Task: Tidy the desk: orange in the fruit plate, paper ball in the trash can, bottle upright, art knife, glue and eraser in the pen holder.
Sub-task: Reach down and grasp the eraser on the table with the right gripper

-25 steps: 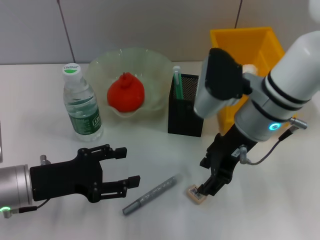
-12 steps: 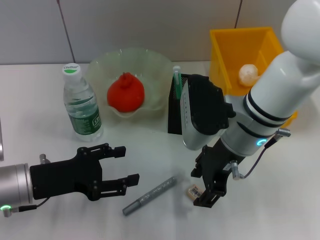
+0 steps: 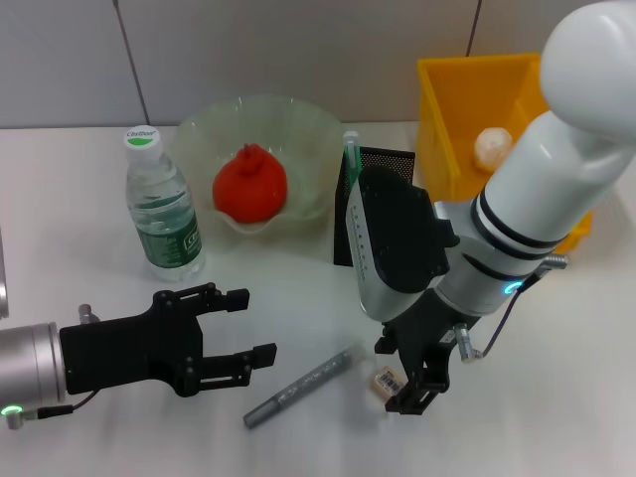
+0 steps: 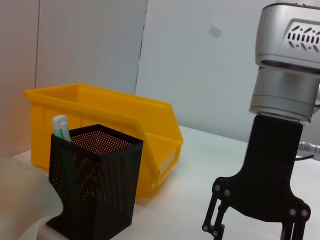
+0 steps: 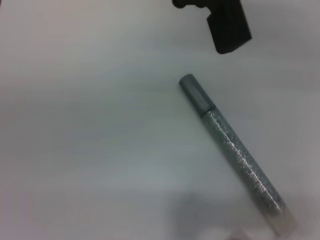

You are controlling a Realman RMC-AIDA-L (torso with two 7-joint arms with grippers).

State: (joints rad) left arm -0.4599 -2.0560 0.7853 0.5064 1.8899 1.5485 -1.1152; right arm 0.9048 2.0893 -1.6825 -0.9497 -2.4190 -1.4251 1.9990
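The tan eraser (image 3: 386, 380) lies on the white desk. My right gripper (image 3: 394, 377) is down over it, open, with one finger on each side. A grey glitter stick (image 3: 299, 388) lies just left of it and also shows in the right wrist view (image 5: 232, 150). The orange (image 3: 250, 185) sits in the pale-green fruit plate (image 3: 308, 127). The bottle (image 3: 164, 214) stands upright at the left. The black mesh pen holder (image 3: 386, 159), partly hidden by my right wrist, holds a green-capped item (image 3: 350, 147). A paper ball (image 3: 492, 146) lies in the yellow trash can (image 3: 467, 84). My left gripper (image 3: 251, 328) is open and empty at the front left.
The left wrist view shows the pen holder (image 4: 95, 190) in front of the trash can (image 4: 105, 117), with my right gripper (image 4: 250, 222) to the side. The tip of a left gripper finger (image 5: 227, 25) lies near the stick's capped end.
My right arm has swung left and come down, so its fingers now straddle the eraser and its wrist covers more of the pen holder. The left arm has not moved.
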